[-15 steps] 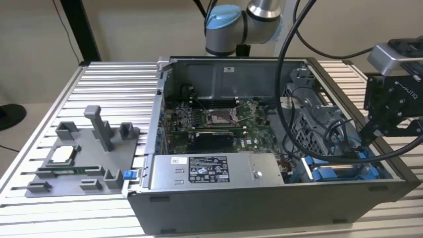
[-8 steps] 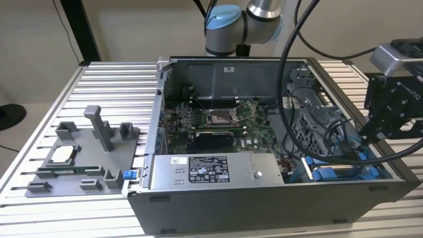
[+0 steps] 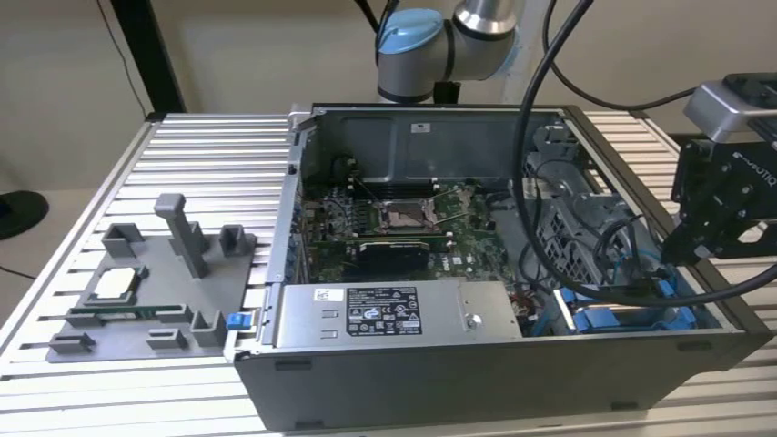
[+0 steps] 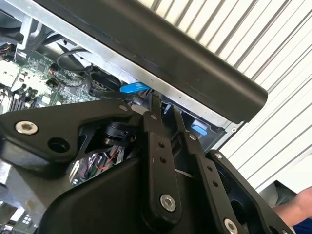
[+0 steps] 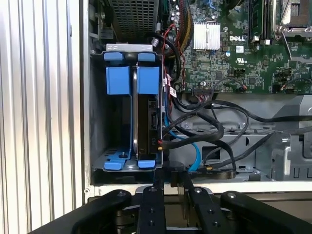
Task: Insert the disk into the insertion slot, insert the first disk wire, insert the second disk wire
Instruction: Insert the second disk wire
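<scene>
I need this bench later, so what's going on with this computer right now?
A robot arm's tool hangs at the corner of an open grey metal computer case, by the grey sheet-metal drive bay with blue plastic pieces. The flat hard drive in its bright blue plastic frame already stands edge-on inside that bay. Black cables and a thin blue one lie beside it; whether any is plugged into the drive can't be told.

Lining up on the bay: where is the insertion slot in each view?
Exterior view: insertion slot in the near corner of the case, exterior view's right, below the gripper.
First wrist view: insertion slot, blue-tabbed, against the case wall.
Second wrist view: likely the blue tab under the case rim.
Shared landmark: ribbed table alongside.
</scene>
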Action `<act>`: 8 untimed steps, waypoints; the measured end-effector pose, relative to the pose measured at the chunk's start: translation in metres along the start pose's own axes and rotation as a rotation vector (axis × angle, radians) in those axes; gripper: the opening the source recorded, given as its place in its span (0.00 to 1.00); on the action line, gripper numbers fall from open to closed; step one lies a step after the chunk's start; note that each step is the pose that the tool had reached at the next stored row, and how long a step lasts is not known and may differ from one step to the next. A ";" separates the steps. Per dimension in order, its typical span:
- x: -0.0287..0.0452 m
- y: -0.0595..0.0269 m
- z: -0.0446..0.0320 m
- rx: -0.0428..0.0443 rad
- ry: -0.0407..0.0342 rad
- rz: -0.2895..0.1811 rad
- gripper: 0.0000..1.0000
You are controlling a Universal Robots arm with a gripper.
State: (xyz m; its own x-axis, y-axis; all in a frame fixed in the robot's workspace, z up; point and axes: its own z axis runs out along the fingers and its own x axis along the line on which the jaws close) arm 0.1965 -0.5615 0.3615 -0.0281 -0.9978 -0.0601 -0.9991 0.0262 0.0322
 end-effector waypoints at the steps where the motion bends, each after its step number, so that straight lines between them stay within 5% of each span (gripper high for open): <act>1: 0.0002 -0.0001 0.0001 -0.0001 -0.0006 0.000 1.00; 8: 0.0007 -0.0002 0.0029 -0.0002 -0.0098 0.000 1.00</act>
State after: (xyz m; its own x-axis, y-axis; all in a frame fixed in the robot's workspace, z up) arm 0.1965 -0.5621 0.3585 -0.0280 -0.9972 -0.0699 -0.9991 0.0258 0.0324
